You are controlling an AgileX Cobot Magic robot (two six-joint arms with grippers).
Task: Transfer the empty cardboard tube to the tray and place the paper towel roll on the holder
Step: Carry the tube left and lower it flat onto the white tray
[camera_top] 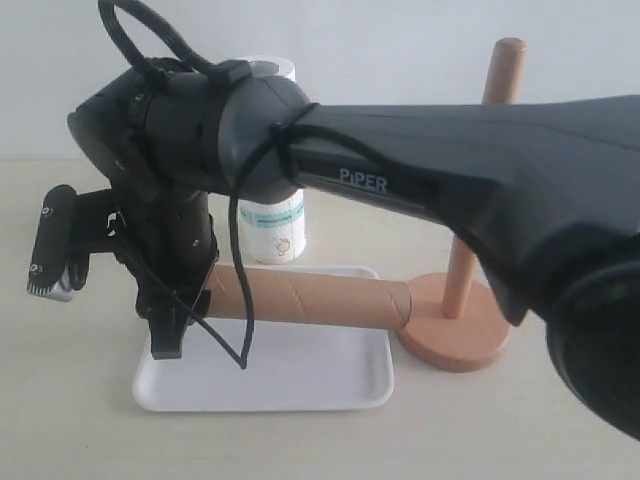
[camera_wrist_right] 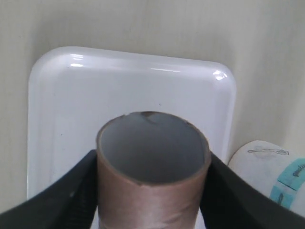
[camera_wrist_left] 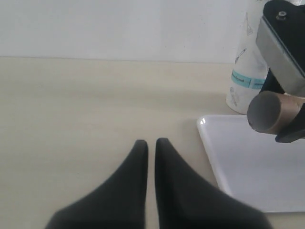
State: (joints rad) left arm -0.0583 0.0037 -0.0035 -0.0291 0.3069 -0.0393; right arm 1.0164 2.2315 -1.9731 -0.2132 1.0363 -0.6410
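The empty cardboard tube (camera_top: pixel 320 298) lies level just above the white tray (camera_top: pixel 300 385), its right end close to the holder's round base (camera_top: pixel 455 338). My right gripper (camera_top: pixel 172 335) reaches across from the right, points down and is shut on the tube's left end. In the right wrist view the tube's open mouth (camera_wrist_right: pixel 152 162) sits between both black fingers (camera_wrist_right: pixel 76 191), over the tray (camera_wrist_right: pixel 71 105). The paper towel roll (camera_top: pixel 272 228) stands upright behind the tray. My left gripper (camera_wrist_left: pixel 151 143) is shut and empty over the bare table, left of the tray (camera_wrist_left: pixel 248 171).
The holder's slim pole (camera_top: pixel 500 80) rises at the right, partly hidden behind my right arm (camera_top: pixel 450 190). The right wrist camera (camera_top: pixel 52 242) sticks out to the left of the arm. The light table (camera_wrist_left: pixel 95 105) stretches left of the tray.
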